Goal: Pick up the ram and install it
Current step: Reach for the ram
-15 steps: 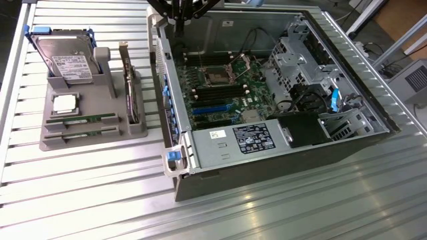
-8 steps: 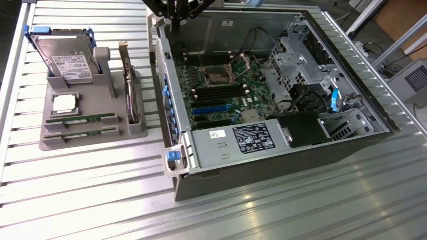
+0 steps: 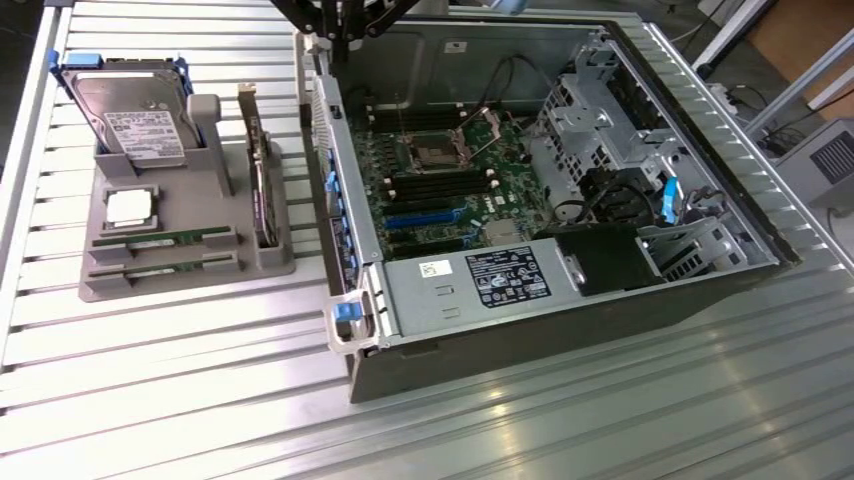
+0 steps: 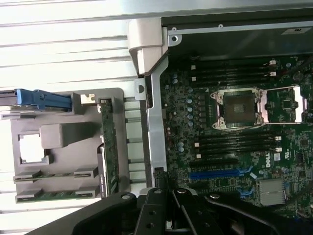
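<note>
Finding: the gripper hangs above the far end of the left wall of the open computer case, closed, with nothing seen between its fingers. It is well apart from the ram.

The ram stands on its long edge in the gray fixture tray on the exterior view's left, seated between gray clips. A second stick lies just beside it, parallel. The tray also holds a hard drive, a CPU chip and an upright expansion card.

Assessment: the pick is not yet begun. Done well, it calls for open jaws set across the stick's narrow thickness, centred along its length, clear of the clips and the neighbouring stick. In my judgement a straight lift would avoid levering the board. The memory slots beside the CPU socket on the motherboard look empty, so seating will demand square alignment.

Surroundings: the table is ribbed bright metal, reflective and level. Frame members and a pale box stand at the exterior view's right.
</note>
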Controlling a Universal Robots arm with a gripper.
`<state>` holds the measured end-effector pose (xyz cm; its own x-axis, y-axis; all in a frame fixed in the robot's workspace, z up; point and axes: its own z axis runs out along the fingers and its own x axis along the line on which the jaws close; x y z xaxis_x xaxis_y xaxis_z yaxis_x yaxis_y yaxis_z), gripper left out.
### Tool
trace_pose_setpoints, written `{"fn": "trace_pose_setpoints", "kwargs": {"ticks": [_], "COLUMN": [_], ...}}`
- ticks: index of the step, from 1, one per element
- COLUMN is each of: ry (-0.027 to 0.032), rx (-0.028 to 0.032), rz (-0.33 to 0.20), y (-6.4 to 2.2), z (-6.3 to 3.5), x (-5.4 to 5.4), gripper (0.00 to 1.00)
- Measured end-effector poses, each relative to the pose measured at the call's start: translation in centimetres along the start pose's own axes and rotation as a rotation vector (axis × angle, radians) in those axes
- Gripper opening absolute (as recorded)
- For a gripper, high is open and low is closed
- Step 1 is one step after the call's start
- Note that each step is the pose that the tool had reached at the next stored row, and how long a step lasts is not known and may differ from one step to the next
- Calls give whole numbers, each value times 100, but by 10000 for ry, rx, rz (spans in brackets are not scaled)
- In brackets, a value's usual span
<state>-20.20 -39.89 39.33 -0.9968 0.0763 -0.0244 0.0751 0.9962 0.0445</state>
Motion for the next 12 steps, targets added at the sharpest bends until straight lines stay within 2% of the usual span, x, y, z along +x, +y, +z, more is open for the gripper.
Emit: {"fn": "trace_pose_setpoints", "kwargs": {"ticks": [12], "ry": [0], "rx": [0], "rz": [-1], "y": [-10], "z": [-4], "x": [136], "gripper": [10]}}
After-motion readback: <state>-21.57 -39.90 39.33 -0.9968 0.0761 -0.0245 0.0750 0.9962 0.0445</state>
